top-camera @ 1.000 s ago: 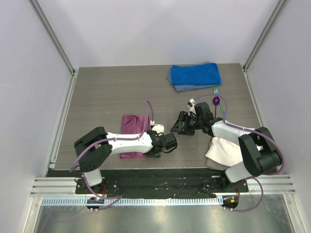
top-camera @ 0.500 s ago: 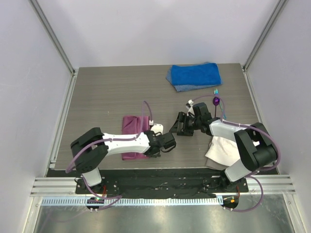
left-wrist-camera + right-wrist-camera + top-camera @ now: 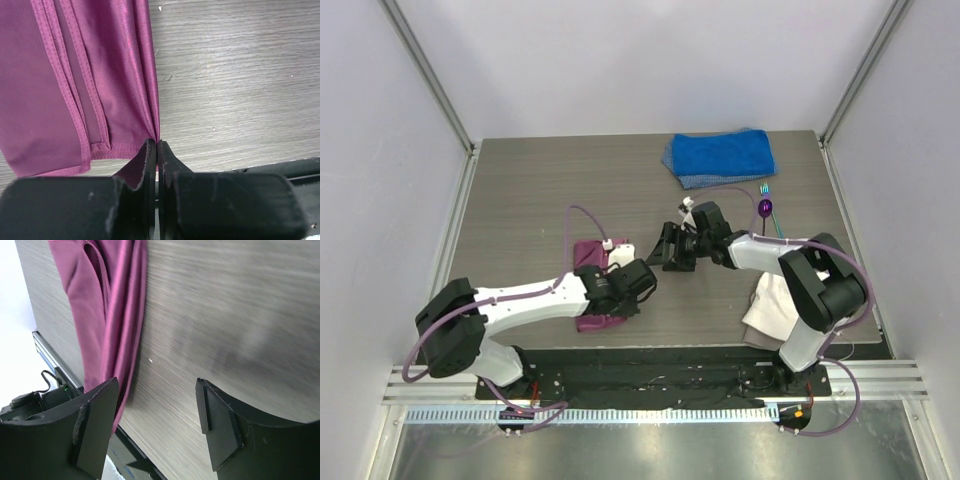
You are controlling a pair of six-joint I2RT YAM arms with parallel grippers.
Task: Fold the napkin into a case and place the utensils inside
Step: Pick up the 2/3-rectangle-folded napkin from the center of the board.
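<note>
While the left hand (image 3: 157,150) clenches the near corner of the thin magenta-purple fabric napkin (image 3: 75,75), lying pleated on the grey wood-grain surface (image 3: 240,75), it should lift low and draw evenly; the released right hand (image 3: 154,390), hanging beside the napkin, could pin the fold.

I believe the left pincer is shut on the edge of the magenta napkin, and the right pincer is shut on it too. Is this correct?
Not fully. The left pincer is shut on the edge of the napkin, but the right pincer is open and grips nothing, as the right wrist view shows.
</note>
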